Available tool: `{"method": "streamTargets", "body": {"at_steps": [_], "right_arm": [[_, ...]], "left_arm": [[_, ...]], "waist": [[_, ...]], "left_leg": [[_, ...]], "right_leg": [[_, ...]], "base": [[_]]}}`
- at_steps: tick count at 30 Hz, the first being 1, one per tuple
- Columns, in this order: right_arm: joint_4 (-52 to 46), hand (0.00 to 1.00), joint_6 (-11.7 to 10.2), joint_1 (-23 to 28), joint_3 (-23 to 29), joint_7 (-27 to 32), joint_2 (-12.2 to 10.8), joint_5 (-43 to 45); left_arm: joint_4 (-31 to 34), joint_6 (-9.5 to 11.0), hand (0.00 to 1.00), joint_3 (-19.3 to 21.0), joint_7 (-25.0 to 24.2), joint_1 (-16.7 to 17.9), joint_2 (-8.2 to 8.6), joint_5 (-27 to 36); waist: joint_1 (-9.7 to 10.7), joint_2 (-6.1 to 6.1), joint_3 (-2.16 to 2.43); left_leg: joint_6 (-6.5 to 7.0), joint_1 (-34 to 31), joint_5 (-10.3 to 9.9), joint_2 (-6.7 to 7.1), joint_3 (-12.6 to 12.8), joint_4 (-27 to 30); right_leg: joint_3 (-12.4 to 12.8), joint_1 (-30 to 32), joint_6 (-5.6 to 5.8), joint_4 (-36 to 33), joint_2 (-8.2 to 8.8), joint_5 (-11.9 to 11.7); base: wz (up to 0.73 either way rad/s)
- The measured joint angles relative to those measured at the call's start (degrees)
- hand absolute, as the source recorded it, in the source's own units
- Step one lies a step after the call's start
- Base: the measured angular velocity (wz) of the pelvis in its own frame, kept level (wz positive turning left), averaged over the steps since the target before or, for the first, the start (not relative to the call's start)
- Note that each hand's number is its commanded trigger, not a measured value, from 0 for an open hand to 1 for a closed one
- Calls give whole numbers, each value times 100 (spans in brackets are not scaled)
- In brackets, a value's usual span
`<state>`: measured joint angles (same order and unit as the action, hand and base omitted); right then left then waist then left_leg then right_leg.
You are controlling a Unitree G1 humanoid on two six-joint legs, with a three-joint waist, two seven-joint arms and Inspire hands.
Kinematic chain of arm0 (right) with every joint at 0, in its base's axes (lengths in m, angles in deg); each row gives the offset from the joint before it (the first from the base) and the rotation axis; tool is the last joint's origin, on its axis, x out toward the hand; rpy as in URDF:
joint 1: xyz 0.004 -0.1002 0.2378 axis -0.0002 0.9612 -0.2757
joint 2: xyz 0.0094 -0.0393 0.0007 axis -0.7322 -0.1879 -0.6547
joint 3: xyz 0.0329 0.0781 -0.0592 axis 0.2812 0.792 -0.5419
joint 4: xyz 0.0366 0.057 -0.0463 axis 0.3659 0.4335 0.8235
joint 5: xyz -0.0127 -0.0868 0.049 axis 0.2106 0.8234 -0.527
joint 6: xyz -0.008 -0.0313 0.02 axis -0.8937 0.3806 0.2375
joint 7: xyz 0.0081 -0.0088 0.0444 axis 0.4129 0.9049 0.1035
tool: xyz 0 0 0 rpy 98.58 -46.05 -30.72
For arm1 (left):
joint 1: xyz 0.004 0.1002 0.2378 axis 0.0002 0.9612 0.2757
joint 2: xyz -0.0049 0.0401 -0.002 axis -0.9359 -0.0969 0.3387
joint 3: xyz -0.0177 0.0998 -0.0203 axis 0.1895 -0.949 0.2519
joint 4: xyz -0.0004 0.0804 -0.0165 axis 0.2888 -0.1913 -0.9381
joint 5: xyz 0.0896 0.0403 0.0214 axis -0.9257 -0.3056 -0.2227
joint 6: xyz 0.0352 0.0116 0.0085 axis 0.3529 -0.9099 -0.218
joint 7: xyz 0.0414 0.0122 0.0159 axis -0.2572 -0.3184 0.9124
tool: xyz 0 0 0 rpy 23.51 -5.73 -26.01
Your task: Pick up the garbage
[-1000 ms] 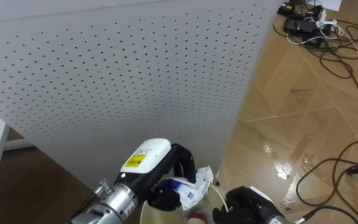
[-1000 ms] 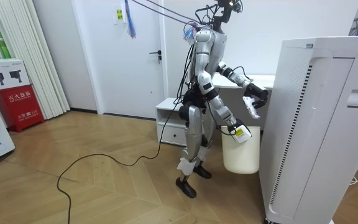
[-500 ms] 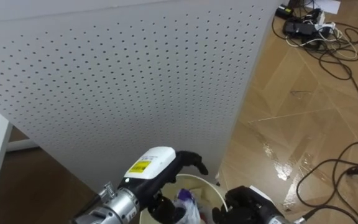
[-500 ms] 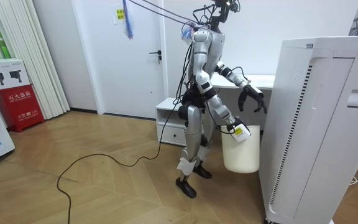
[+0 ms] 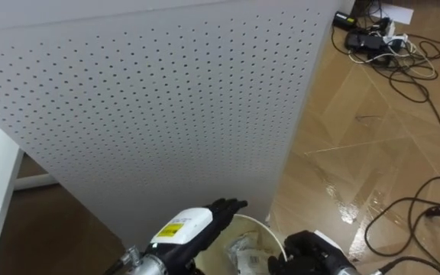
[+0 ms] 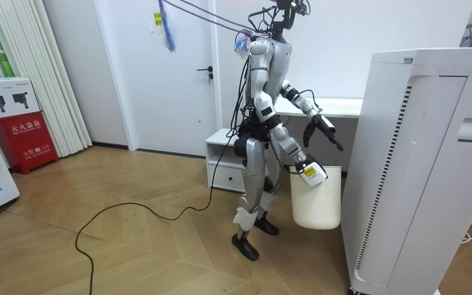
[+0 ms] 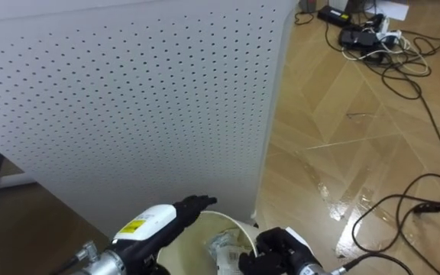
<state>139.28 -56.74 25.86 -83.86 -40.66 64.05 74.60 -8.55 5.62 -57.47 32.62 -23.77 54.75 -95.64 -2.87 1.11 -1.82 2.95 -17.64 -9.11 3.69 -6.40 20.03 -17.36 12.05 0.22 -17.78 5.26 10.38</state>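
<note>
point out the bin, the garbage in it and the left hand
bin (image 5: pixel 264 226), left eye view, on its pale rim
garbage (image 5: pixel 242 249), left eye view, on the crumpled wrapper inside the bin
left hand (image 5: pixel 221 208), left eye view, on its straight dark fingers

Matt panel, shiny floor, plastic bin.
The perforated white panel (image 5: pixel 151 99) looks like smooth, matt sheet metal; the wood floor (image 5: pixel 357 153) at right is glossy, with bright glare. Near, the white bin (image 5: pixel 272 231) is smooth plastic and holds crumpled, crinkly wrappers (image 5: pixel 243 250). The left hand (image 5: pixel 186 226) has a glossy white plastic shell and matt black fingers (image 5: pixel 228 205).
</note>
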Motion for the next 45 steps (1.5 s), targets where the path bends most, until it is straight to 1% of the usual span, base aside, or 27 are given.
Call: {"method": "streamTargets", "body": {"at_steps": [1,2,3,4,7,9,11,12,13,14,15,16,18,22,25,26,28,31,32,33,35,37,39,40,42,43,45], "right_arm": [[0,100,0,17,0,-8,8,-1],[-4,100,0,58,1,-25,26,-2],[-15,100,0,120,2,-49,50,-6],[-18,100,0,164,4,-68,62,-8],[-50,100,1,347,6,-184,112,-8],[-60,100,2,443,6,-256,118,-11],[-56,100,2,637,7,-292,120,-36],[-57,100,5,818,8,-306,119,-68],[-70,100,15,916,13,-305,123,-71],[-121,100,44,1115,62,-305,128,-69],[-143,100,75,1240,125,-307,125,-67],[-148,100,93,1294,180,-310,120,-61],[-155,100,136,1439,366,-300,118,9],[-148,100,137,1727,536,-248,128,52],[-126,100,137,1985,775,-255,120,30],[-43,100,137,2024,883,-266,93,18],[3,100,127,2154,909,-287,70,-89],[163,100,92,2323,1047,-284,-42,-289],[340,100,40,2349,1128,-284,-100,-454],[516,100,16,2374,1125,-289,-144,-637],[643,100,10,2390,1133,-292,-224,-904],[823,100,-81,2451,1183,-299,-305,-1137],[1027,100,-89,2454,1238,-303,-364,-1316],[1155,100,-88,2452,1267,-307,-390,-1396],[1470,100,-70,2451,1560,-316,-481,-1584],[1540,100,-60,2448,1631,-319,-493,-1594],[1765,100,5,2448,1872,-368,-496,-1658]], "left_arm": [[2,-19,0,2,-42,21,7,-1],[4,-53,0,2,-120,55,10,12],[6,-103,0,2,-208,78,17,113],[23,-134,0,5,-247,99,24,130],[53,-220,0,12,-438,195,70,176],[39,-240,0,14,-495,344,91,217],[2,-280,0,15,-554,514,119,225],[-2,-311,0,25,-556,670,116,254],[-10,-341,0,27,-557,746,115,324],[-58,-394,0,37,-557,876,118,449],[-119,-458,0,50,-556,964,123,508],[-176,-465,0,56,-556,993,130,509],[-573,-477,0,90,-541,1020,160,506],[-1022,-528,0,235,-449,1123,172,497],[-1455,-529,0,317,-333,1131,267,515],[-1649,-530,0,395,-318,1136,325,542],[-1947,-522,0,468,-269,1152,408,572],[-2358,-520,0,474,-175,1156,428,838],[-2646,-471,0,504,-100,1103,493,1058],[-3045,-421,0,603,-4,1036,607,1259],[-3446,-409,0,750,159,1053,720,1598],[-3576,-403,0,919,195,1111,743,1874],[-3737,-383,0,1081,298,1114,750,2033],[-3950,-350,0,1287,386,1102,805,2057],[-4460,-347,0,1608,497,1098,876,2146],[-4559,-348,0,1665,512,1094,884,2148],[-4811,-361,0,1970,547,1080,972,2252]], "waist": [[-1,5,12],[2,19,40],[3,22,54],[3,17,84],[18,3,103],[125,-19,102],[125,-78,106],[130,-147,132],[147,-182,141],[157,-251,185],[168,-307,184],[182,-325,193],[270,-355,180],[323,-402,162],[414,-411,156],[429,-423,150],[435,-434,143],[486,-444,147],[492,-438,155],[475,-435,154],[437,-431,158],[445,-431,159],[423,-424,165],[415,-411,171],[433,-367,170],[439,-360,172],[424,-319,188]], "left_leg": [[0,26,0,1,1,-14],[2,71,2,6,-8,-35],[2,141,3,6,-2,-70],[2,157,5,6,-2,-83],[5,316,8,6,25,-157],[9,430,15,13,81,-203],[11,644,16,8,164,-292],[11,779,15,8,224,-359],[11,836,15,3,269,-389],[11,889,15,-7,286,-438],[10,935,16,-16,297,-458],[10,946,15,-16,298,-460],[12,1078,15,-21,327,-520],[11,1267,14,-49,444,-653],[12,1327,14,-65,498,-708],[11,1371,12,-83,564,-746],[10,1442,10,-98,607,-812],[2,1530,5,-111,640,-898],[2,1572,4,-114,641,-925],[2,1647,3,-119,674,-970],[2,1737,2,-135,759,-1055],[-6,1738,-5,-147,783,-1064],[-10,1743,-16,-159,803,-1068],[-10,1777,-17,-163,819,-1091],[-16,1964,-29,-177,847,-1174],[-23,1994,-43,-182,847,-1177],[-28,2067,-60,-196,888,-1186]], "right_leg": [[6,-21,0,-2,1,0],[6,-60,1,-2,7,0],[6,-109,4,-1,12,3],[6,-119,7,-1,15,5],[34,-229,12,10,42,16],[66,-305,17,6,70,42],[130,-462,28,18,67,71],[146,-565,36,29,72,113],[156,-610,38,40,75,126],[167,-666,38,98,68,134],[168,-721,38,125,61,134],[166,-737,38,134,59,134],[184,-863,48,211,46,120],[317,-967,51,265,-24,110],[353,-1001,51,309,-38,94],[415,-1001,50,321,-46,93],[454,-1060,44,381,-78,87],[504,-1102,46,454,-110,80],[533,-1143,53,520,-127,65],[582,-1165,52,532,-133,64],[609,-1229,51,542,-144,64],[638,-1231,44,579,-158,56],[641,-1240,38,610,-173,40],[657,-1259,38,614,-179,39],[682,-1409,39,640,-196,40],[688,-1428,39,648,-203,40],[777,-1515,35,701,-226,37]], "base": [[0],[0],[0],[0],[-6],[-7],[-14],[-10],[0],[0],[0],[0],[-3],[-17],[-9],[-25],[-17],[-9],[-8],[-10],[-19],[-11],[-5],[-8],[-8],[-6],[-11]]}}
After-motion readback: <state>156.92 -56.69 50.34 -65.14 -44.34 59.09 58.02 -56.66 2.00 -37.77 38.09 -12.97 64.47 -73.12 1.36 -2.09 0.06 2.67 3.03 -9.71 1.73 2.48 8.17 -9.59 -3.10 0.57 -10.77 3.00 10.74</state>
